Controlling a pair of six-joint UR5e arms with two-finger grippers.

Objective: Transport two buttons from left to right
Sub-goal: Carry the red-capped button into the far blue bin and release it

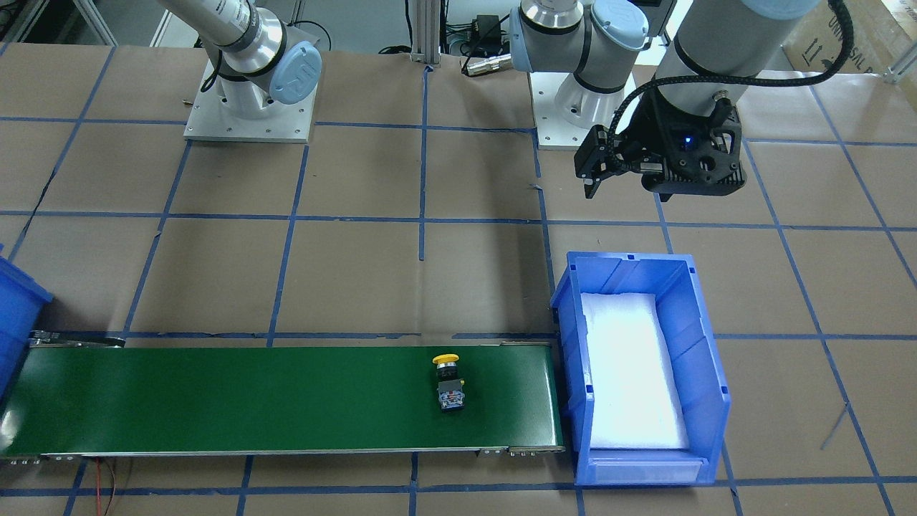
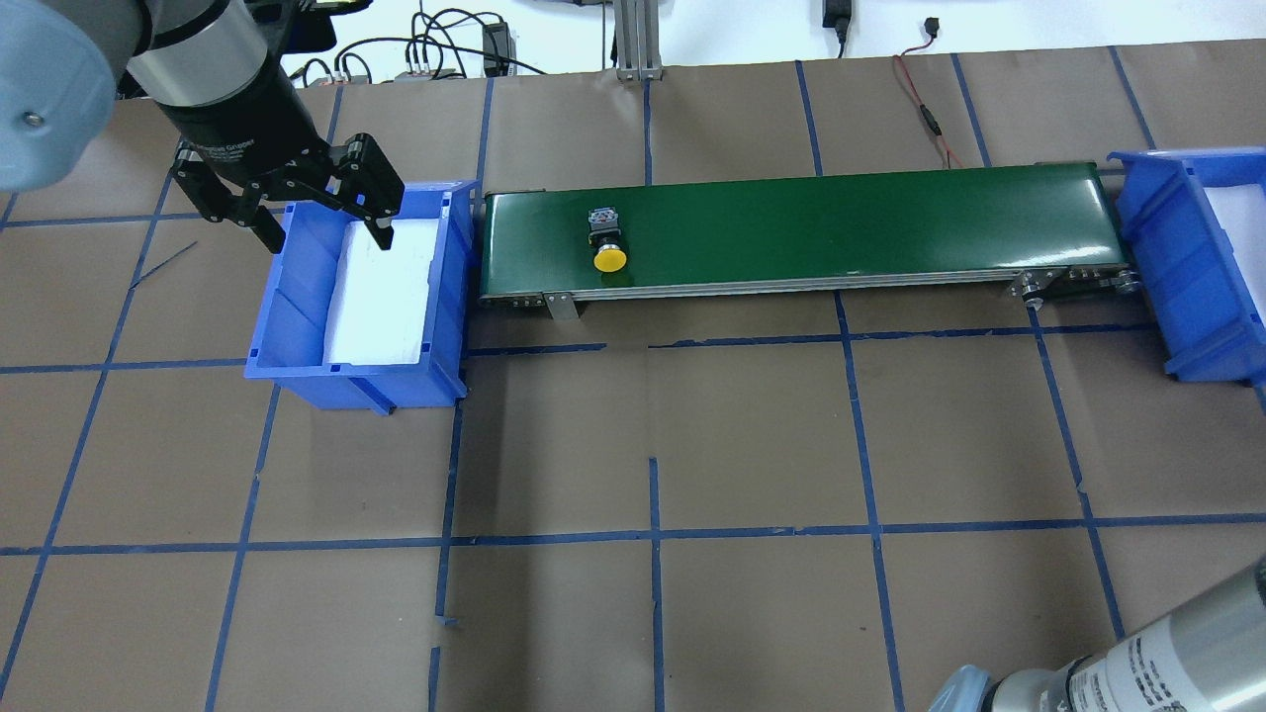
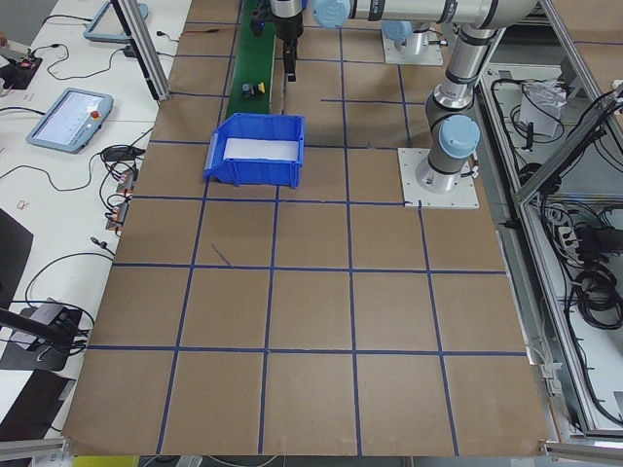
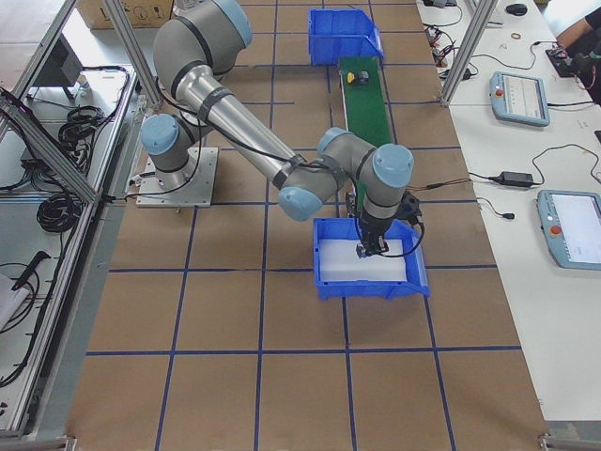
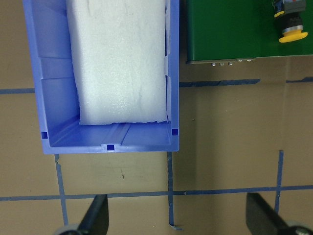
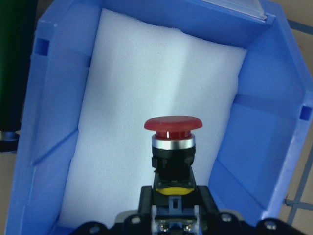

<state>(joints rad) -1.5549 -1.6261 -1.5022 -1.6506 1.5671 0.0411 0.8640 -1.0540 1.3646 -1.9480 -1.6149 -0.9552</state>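
The yellow button [image 1: 448, 380] lies on its side on the green conveyor belt [image 1: 215, 401], near the end next to the left blue bin [image 1: 702, 358]; it also shows in the overhead view [image 2: 606, 242] and the left wrist view [image 5: 292, 24]. My left gripper [image 2: 329, 240] is open and empty above that bin's foam-lined far end, its fingertips [image 5: 95, 218] spread wide. My right gripper [image 6: 173, 198] is shut on the red button [image 6: 173, 142], holding it by its contact block, cap forward, over the white foam of the right blue bin [image 6: 274, 147]. The exterior right view shows that gripper [image 4: 368, 249] low over the bin.
The left bin [image 2: 297, 336] holds only white foam. The right bin [image 2: 1177, 267] stands at the belt's other end, partly cut off in the overhead view. The arm bases [image 1: 251, 107] stand on the brown table with its blue tape grid. A red wire [image 2: 925, 109] lies beyond the belt.
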